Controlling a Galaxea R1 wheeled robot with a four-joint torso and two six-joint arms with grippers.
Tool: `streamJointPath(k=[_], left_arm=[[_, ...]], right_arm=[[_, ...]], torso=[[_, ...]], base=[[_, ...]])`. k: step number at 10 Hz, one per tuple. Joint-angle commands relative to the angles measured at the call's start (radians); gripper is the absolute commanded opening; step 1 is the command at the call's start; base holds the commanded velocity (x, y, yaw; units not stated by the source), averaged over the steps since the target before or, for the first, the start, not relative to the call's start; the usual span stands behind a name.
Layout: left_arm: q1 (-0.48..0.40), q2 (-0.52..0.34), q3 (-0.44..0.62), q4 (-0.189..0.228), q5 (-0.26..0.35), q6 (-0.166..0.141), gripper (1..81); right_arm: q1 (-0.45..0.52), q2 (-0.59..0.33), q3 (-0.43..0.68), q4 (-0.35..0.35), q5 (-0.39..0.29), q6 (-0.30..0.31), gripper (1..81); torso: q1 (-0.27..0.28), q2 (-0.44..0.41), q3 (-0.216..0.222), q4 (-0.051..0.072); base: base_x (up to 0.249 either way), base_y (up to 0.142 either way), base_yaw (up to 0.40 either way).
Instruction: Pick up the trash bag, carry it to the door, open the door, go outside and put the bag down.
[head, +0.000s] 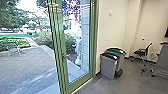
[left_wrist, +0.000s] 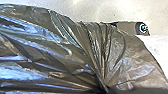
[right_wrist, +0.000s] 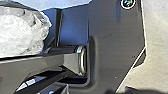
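Green door (head: 60, 37) — dark, creased trash bag (left_wrist: 62, 50)

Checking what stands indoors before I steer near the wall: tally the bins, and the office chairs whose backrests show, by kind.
Grey upright plastic bins with dark lids: 2
Black office chair with its backrest showing: 1
Total: 3
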Motion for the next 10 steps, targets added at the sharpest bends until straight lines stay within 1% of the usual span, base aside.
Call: streamJointPath(k=[1, 8, 10], left_arm=[[-0.073, 0.003, 0.001, 0.004, 0.059, 0.008, 1.0], [-0.073, 0.002, 0.001, 0.004, 0.059, 0.008, 1.0], [-0.073, 0.002, 0.001, 0.004, 0.059, 0.008, 1.0]], right_arm=[[0.048, 0.006, 0.001, -0.009, -0.054, -0.001, 81.1], [0.045, 0.006, 0.001, -0.009, -0.053, -0.001, 81.1], [0.044, 0.006, 0.001, -0.009, -0.053, -0.001, 81.1]], torso=[[0.0, 0.0, 0.0, 0.0], [0.0, 0.0, 0.0, 0.0], [0.0, 0.0, 0.0, 0.0]], base=[[0.193, 0.0, 0.0], [0.193, 0.075, 0.0], [0.193, 0.0, 0.0]])
